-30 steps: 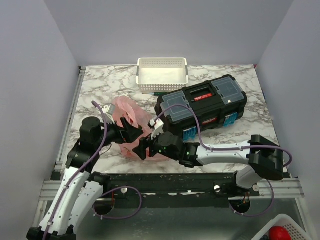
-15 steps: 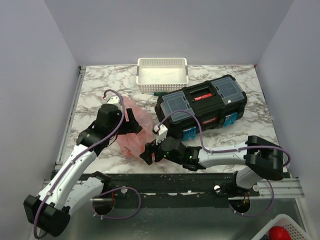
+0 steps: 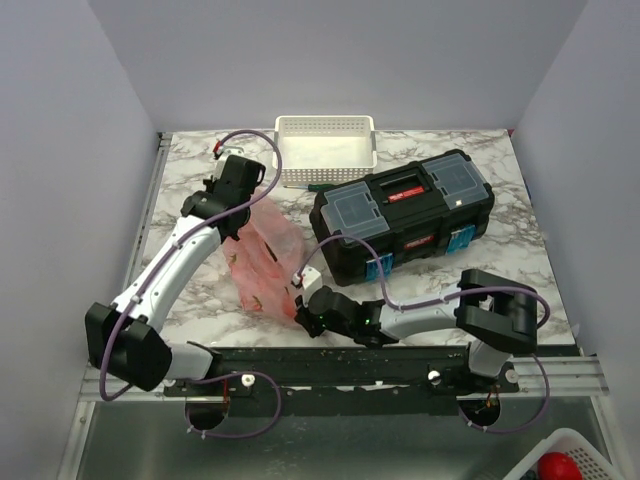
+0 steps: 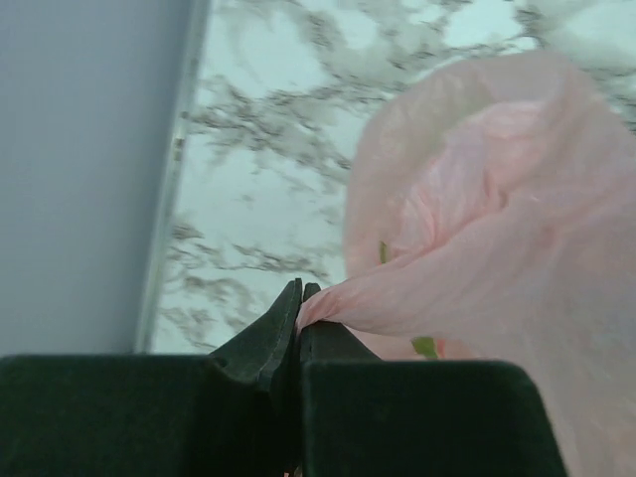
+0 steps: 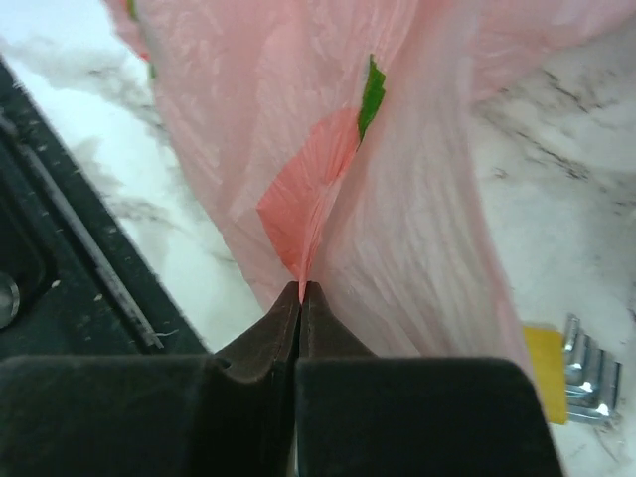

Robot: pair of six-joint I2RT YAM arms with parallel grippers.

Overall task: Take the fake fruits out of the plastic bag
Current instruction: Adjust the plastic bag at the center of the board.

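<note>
**Desk:** Where is the bag [image 3: 265,255] on your feed?

**Operator:** On the bench [image 3: 510,262], left of middle, between the left edge and the toolbox [image 3: 405,210]. It runs from mid-bench down towards the near edge.

**Desk:** And the claws?

**Operator:** My left claw [image 4: 300,296] is pinched tight on a fold at the bag's far end. I see pink film squeezed between the tips. My right claw [image 5: 300,290] is clamped on a pleat at the bag's near end, close to the near edge.

**Desk:** Any fruits?

**Operator:** I can't make them out through the plastic. Only the green and red print shows. A yellow hex key set [image 5: 545,373] lies on the bench just beside the bag, near my right claw. The basket [image 3: 325,140] sits at the far edge.
</note>
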